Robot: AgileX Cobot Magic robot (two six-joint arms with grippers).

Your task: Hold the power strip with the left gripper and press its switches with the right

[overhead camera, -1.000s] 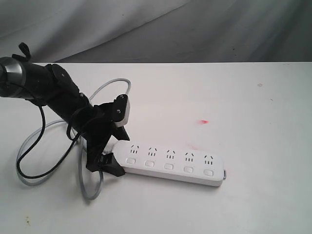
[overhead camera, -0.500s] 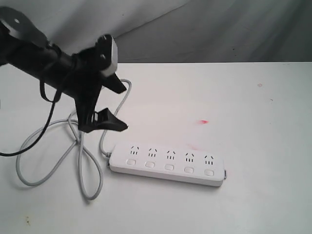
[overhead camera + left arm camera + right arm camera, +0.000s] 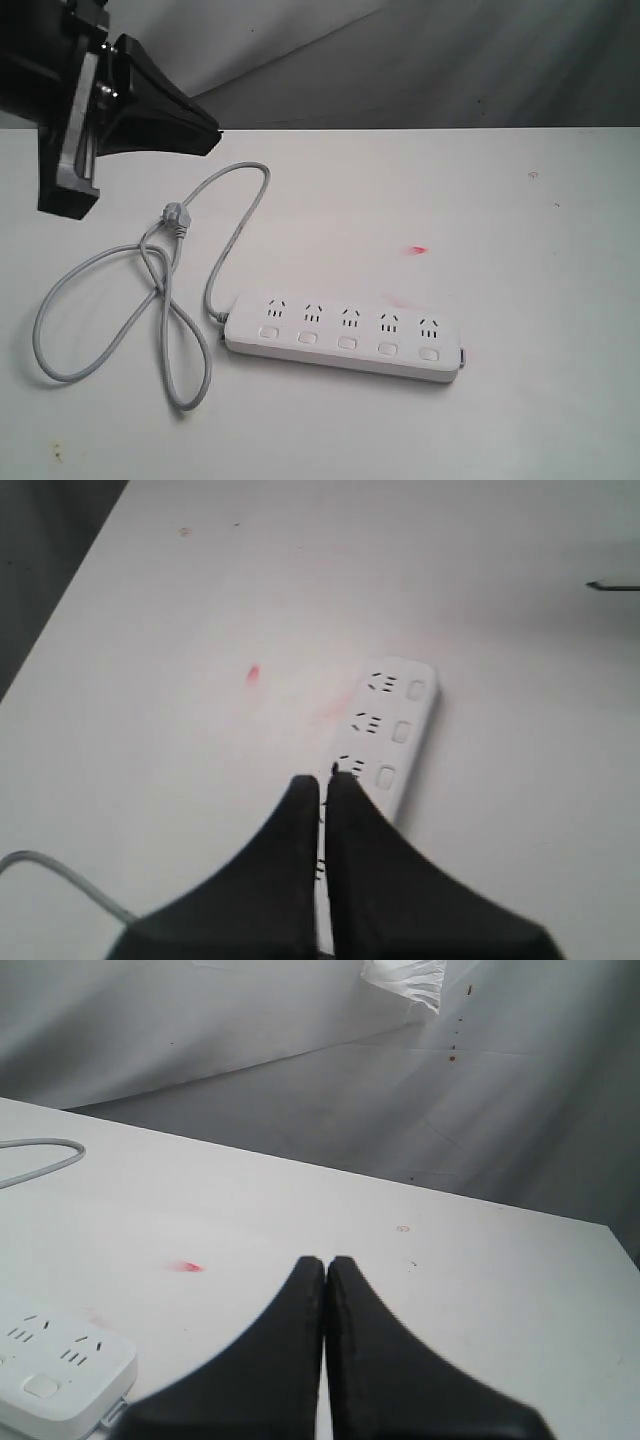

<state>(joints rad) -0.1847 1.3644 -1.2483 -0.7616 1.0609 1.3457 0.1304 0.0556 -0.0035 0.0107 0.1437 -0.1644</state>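
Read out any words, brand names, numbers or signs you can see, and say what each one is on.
None can be read.
The power strip shows only socket slots and blank switches, with no brand or rating visible.
The table carries a red mark, which is a smudge, not a sign.

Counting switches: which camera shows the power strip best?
The exterior view: whole power strip, all five switches. In the left wrist view the left gripper hides part; the right wrist view catches one end.
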